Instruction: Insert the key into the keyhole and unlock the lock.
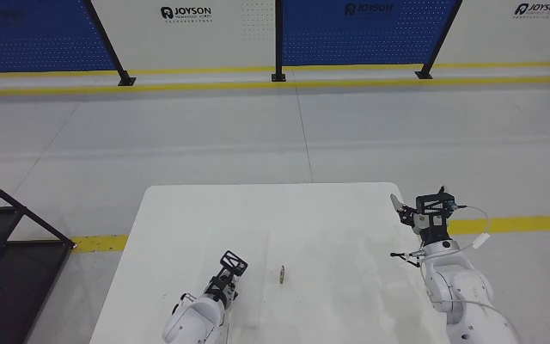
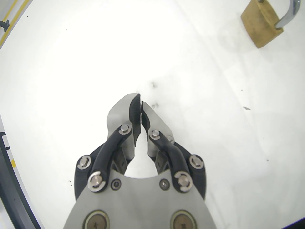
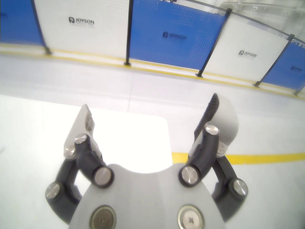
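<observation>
Your left gripper (image 2: 141, 98) sits low over the white table (image 1: 326, 215) and points away from the robot, its fingers closed tip to tip on nothing. The brass padlock with a silver shackle (image 2: 261, 24) rests on the table near it, to its right. Your right gripper (image 3: 149, 101) hangs near the table's far right corner — fingers spread wide, holding nothing.

floor (image 1: 258, 138): pale grey | yellow lines (image 1: 215, 84) | fence panels (image 1: 369, 26): blue, white | table (image 1: 326, 224): white
</observation>
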`<state>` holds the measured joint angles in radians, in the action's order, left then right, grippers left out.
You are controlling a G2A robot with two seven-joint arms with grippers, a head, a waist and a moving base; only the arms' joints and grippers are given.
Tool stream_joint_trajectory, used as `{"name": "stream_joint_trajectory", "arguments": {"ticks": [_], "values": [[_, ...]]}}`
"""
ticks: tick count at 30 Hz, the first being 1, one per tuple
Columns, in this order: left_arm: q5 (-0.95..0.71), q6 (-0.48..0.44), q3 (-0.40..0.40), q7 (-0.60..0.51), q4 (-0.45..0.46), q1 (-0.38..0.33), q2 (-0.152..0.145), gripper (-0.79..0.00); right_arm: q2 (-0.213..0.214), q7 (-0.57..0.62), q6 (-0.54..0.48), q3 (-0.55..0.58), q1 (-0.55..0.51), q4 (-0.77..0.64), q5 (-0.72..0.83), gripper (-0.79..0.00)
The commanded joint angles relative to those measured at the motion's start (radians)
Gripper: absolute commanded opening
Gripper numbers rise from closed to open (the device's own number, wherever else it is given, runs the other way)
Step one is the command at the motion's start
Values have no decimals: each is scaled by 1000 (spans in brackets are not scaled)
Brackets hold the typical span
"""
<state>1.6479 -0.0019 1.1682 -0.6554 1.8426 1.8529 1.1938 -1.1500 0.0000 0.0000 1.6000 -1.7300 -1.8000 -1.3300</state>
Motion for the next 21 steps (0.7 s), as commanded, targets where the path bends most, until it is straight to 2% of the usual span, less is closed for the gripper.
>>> {"name": "stream_joint_trajectory", "arguments": {"ticks": [1, 12, 16, 21], "values": [[-3, 0, 7, 8, 9, 10, -1, -785, 0, 0, 0, 0, 0, 0, 0, 0], [-79, -25, 71, 94, 60, 70, -10, -785, 0, 0, 0, 0, 0, 0, 0, 0], [-175, -82, 126, 217, 102, 102, -16, -785, 0, 0, 0, 0, 0, 0, 0, 0], [-322, -248, 240, 476, 125, 170, -31, -785, 0, 0, 0, 0, 0, 0, 0, 0]]}}
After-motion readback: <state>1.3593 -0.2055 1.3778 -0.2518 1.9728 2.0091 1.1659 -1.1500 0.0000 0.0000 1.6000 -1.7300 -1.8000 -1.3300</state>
